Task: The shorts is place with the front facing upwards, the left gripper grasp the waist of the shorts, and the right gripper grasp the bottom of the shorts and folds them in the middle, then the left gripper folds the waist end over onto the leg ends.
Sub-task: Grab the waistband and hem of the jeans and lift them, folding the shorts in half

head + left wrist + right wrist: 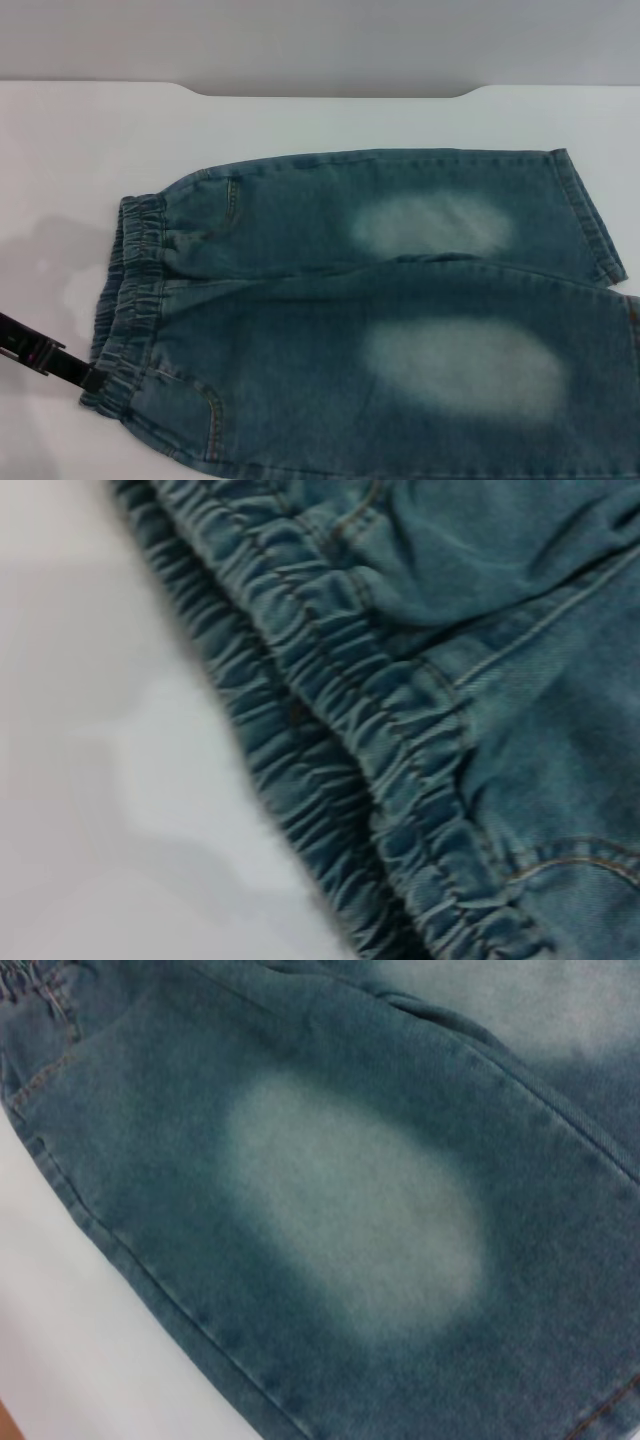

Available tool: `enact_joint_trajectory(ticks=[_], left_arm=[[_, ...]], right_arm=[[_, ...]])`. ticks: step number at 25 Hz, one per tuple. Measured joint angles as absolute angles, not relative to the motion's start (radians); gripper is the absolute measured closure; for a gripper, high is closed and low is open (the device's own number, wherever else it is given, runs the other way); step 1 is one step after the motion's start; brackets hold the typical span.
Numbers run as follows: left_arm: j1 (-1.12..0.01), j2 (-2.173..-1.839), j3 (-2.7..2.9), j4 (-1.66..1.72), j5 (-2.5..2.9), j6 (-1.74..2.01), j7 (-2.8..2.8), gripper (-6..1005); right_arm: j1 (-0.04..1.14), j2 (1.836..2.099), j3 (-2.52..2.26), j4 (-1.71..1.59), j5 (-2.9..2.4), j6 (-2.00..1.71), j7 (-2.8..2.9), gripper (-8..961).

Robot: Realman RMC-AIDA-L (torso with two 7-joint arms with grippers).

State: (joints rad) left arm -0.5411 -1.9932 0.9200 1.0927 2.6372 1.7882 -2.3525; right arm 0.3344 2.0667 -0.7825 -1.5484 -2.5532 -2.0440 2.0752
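Head view: shorts [380,310] flat on desk [60,140], left gripper [60,365] at waist [135,290]; finger opening unclear.

Blue-green denim shorts [400,1160] lie flat on the white bench [80,1360]. A pale oval faded patch [360,1210] sits mid-leg. A second faded patch [530,1000] lies beyond the stitched seam [540,1100].

A white table [300,125] is seen, with the shorts [400,300] laid flat on it — faded patches upward, the waist [130,300] toward its left.
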Motion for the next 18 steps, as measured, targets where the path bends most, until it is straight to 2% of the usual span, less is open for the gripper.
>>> enact_joint_trajectory(ticks=[18], left_arm=[[-0.563, -2.001, 0.922, 1.081, 2.637, 1.818, -2.337, 432]], right_arm=[[0.35, 2.055, -0.79, -1.506, -2.557, -2.026, 2.072, 430]])
